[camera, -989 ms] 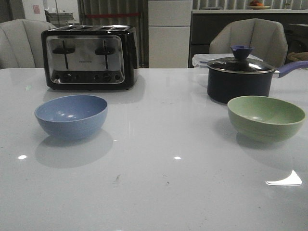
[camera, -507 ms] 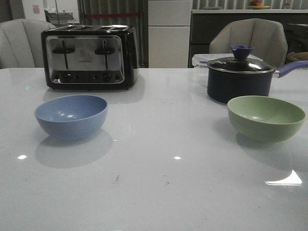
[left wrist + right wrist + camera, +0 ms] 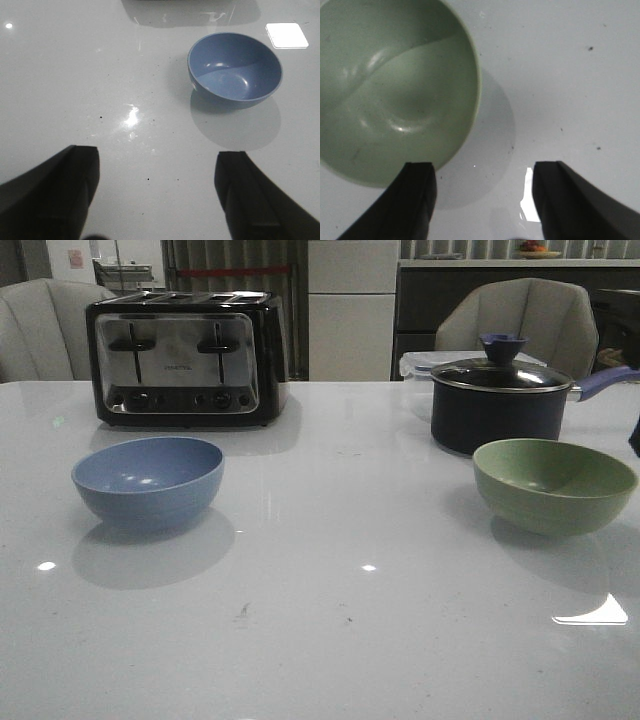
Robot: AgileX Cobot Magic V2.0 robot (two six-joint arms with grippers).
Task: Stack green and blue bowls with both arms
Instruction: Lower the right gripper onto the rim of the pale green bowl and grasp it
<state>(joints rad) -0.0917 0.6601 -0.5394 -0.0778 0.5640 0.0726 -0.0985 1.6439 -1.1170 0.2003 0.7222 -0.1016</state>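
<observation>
A dusty blue bowl (image 3: 148, 481) stands upright on the left of the white table, and a pale green bowl (image 3: 554, 484) stands on the right. My left gripper (image 3: 157, 187) is open over bare table, with the blue bowl (image 3: 235, 70) well ahead of it and apart. My right gripper (image 3: 482, 195) is open above the table, one fingertip (image 3: 420, 187) level with the rim of the green bowl (image 3: 395, 95); nothing sits between its fingers. In the front view only a dark sliver of the right arm (image 3: 635, 436) shows at the right edge.
A black and chrome toaster (image 3: 185, 358) stands behind the blue bowl. A dark lidded saucepan (image 3: 500, 405) with a purple handle sits just behind the green bowl, with a clear lidded box (image 3: 420, 365) behind it. Chairs stand beyond the table's far edge.
A dark part of the right arm has come into the front view at the right edge. Both bowls are where they were.
</observation>
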